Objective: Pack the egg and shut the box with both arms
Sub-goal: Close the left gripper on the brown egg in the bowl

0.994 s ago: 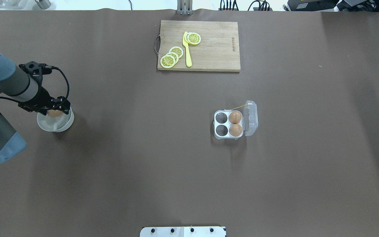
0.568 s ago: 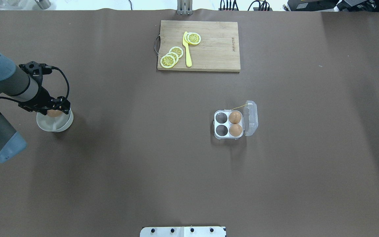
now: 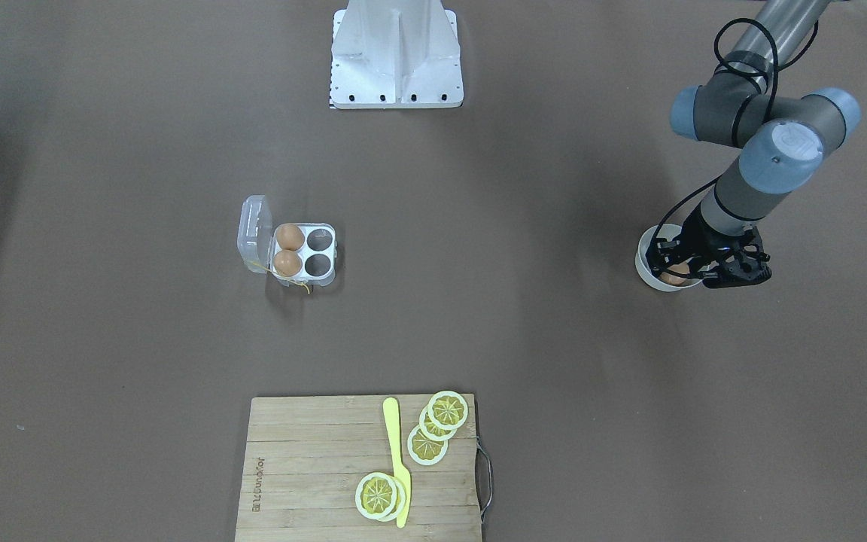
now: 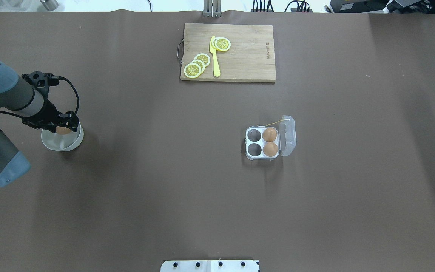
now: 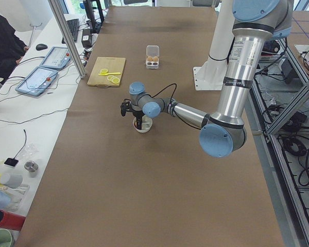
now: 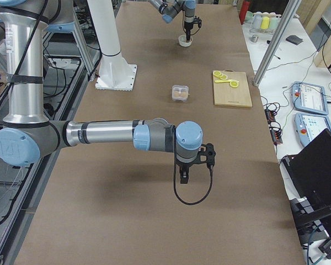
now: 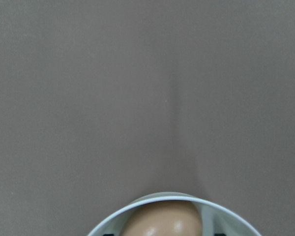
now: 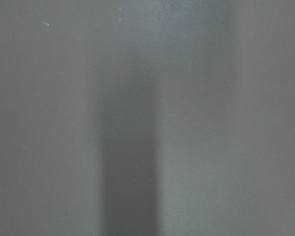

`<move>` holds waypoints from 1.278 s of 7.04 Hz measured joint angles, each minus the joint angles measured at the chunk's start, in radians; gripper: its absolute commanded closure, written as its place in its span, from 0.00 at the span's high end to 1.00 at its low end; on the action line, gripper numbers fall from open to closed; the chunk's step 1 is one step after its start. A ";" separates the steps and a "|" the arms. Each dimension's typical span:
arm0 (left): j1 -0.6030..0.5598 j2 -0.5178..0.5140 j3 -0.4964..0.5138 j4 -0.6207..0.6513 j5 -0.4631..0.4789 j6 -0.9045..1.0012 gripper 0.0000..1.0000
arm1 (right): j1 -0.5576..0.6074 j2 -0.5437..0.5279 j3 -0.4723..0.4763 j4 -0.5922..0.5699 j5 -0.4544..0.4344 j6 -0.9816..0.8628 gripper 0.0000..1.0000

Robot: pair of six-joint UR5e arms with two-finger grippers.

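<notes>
Picking: black left gripper (image 4: 65,125) hovers at small brown egg (image 4: 62,131) in white round bowl (image 4: 74,142), closure untellable; next, lift toward clear plastic carton (image 4: 288,136).

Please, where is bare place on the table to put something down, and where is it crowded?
Free: the wide table between the white bowl and the box; the strip between the cutting board and the box; the box's two cells toward the bowl. Crowded: the bowl, with the left gripper over the egg.
</notes>
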 measured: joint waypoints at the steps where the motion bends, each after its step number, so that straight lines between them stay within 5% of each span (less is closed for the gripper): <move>1: -0.001 0.000 -0.003 0.000 0.000 0.000 0.56 | 0.000 0.000 0.000 0.000 0.000 -0.001 1.00; 9: -0.001 0.000 -0.013 0.000 0.000 -0.001 0.68 | 0.000 0.000 -0.001 0.000 -0.001 -0.001 1.00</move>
